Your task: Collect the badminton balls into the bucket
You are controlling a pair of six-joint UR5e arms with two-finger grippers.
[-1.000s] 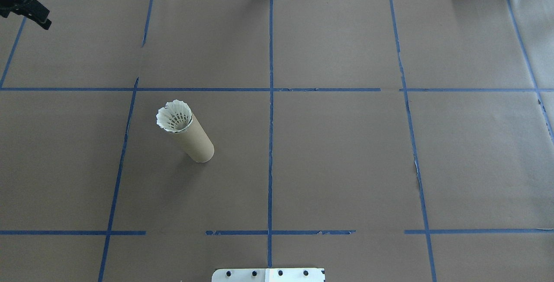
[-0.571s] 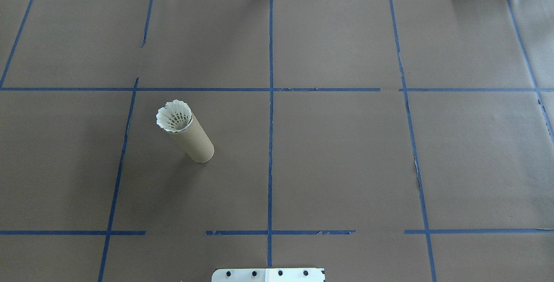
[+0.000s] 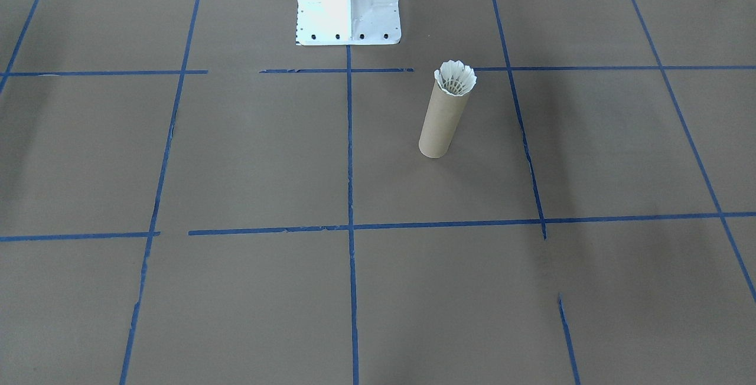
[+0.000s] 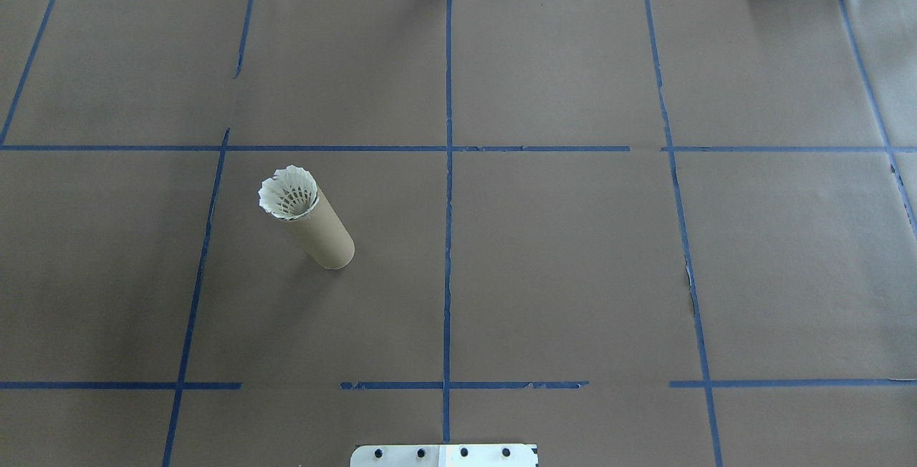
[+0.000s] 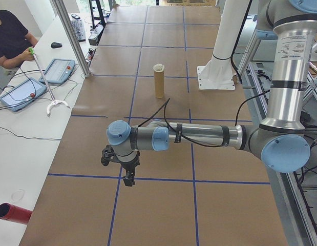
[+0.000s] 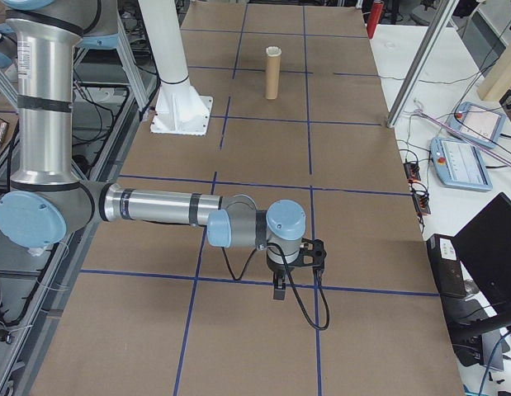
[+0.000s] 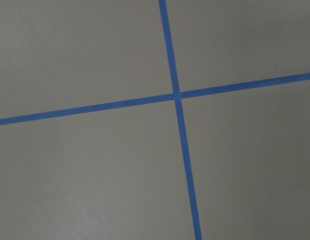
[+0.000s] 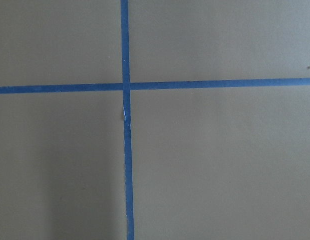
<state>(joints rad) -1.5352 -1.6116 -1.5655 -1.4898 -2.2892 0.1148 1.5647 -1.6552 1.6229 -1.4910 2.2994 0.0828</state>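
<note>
A white feather badminton ball [image 4: 288,193] sits skirt-up in the mouth of the bucket [image 4: 326,234], an upright brown cardboard tube on the table's left half. Both also show in the front view, badminton ball [image 3: 455,78] in bucket [image 3: 440,125]. My left gripper [image 5: 128,177] hangs over the table's left end, far from the tube. My right gripper [image 6: 279,289] hangs over the right end. Each gripper shows only in a side view, so I cannot tell whether it is open or shut. Both wrist views hold only brown paper and blue tape.
The white metal base [image 3: 348,7] stands at the table's robot side. Blue tape lines [image 4: 448,166] grid the brown paper. A person [image 5: 7,36] sits at a side table with tablets [image 5: 22,95]; a red cylinder [image 5: 12,212] lies there.
The left gripper, seen at the overhead view's top left corner one second ago, has left that view. The tube and shuttlecock have not moved.
</note>
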